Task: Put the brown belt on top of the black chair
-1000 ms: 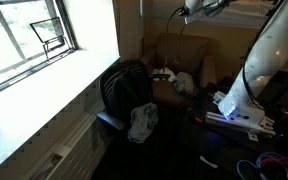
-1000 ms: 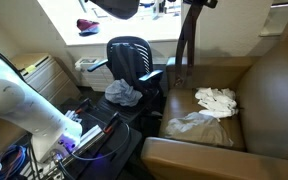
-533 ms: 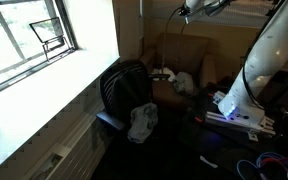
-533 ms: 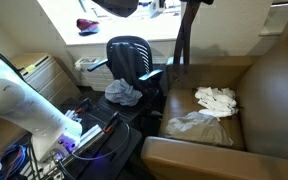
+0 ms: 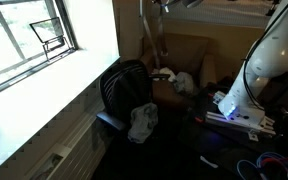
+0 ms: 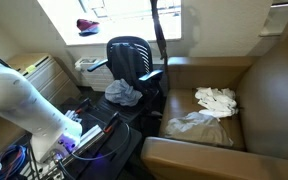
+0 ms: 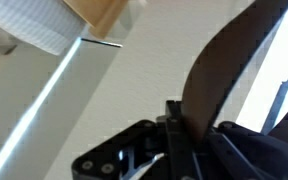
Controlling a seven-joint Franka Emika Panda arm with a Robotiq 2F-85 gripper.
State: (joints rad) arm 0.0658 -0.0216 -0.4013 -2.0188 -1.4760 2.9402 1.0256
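Moved: belt [image 6: 159,30] and gripper [image 7: 187,120] have swung toward the chair [image 6: 130,58] since half a second ago. The strap hung further off then, over the couch edge.
Belt: brown, dangling straight down in the air just behind the chair's back and not on its seat. In an exterior view [image 5: 154,40] it shows as a thin strap beyond the chair. Both views cut off its upper end.
Fingers: [image 7: 172,125] in the wrist view, clamped on the belt, with the strap running up and away from between them.
Chair: black office type with a high back. A crumpled pale cloth [image 6: 124,92] lies on its seat.
Couch: [image 6: 254,90] brown, just beside the chair. Two white rags [image 6: 216,98] lie on its cushion.
Arm: [image 6: 19,100] white, its lower links near the chair. The upper links run out of frame.
Window: [image 5: 34,40] bright, close by the chair. Its sill runs alongside the chair's back.
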